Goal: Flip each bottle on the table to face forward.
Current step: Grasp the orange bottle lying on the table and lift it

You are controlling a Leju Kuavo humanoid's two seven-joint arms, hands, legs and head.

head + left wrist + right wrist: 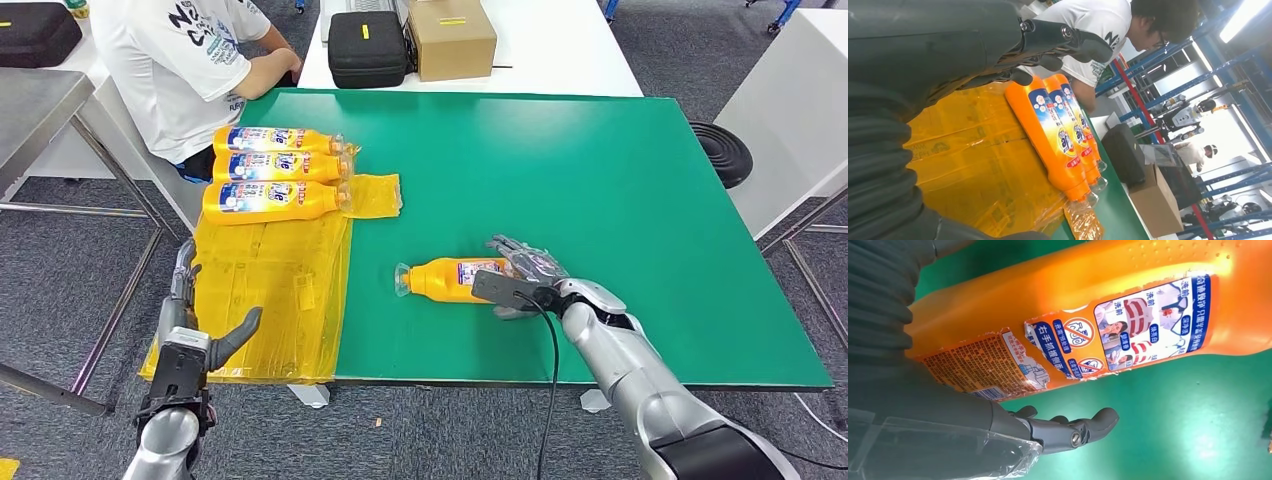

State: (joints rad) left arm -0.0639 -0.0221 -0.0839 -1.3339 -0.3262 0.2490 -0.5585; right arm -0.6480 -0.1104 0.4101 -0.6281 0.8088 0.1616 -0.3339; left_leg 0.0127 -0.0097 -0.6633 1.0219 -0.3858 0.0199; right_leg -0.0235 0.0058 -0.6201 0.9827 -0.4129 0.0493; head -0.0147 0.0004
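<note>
We cup our right hand [520,275], fingers apart, against the back-label-up bottle [445,279] at five o'clock, ready to roll it.

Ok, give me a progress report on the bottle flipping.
Looks done: three orange bottles lie side by side on the yellow plastic sheet, picture labels up. In hand: the right hand is at a fourth bottle lying on the green table, its back label, torn, facing the wrist camera. Left: turning that one. The left hand hangs idle.

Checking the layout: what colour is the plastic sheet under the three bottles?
Translucent yellow plastic sheet, clearest in the head view.
</note>
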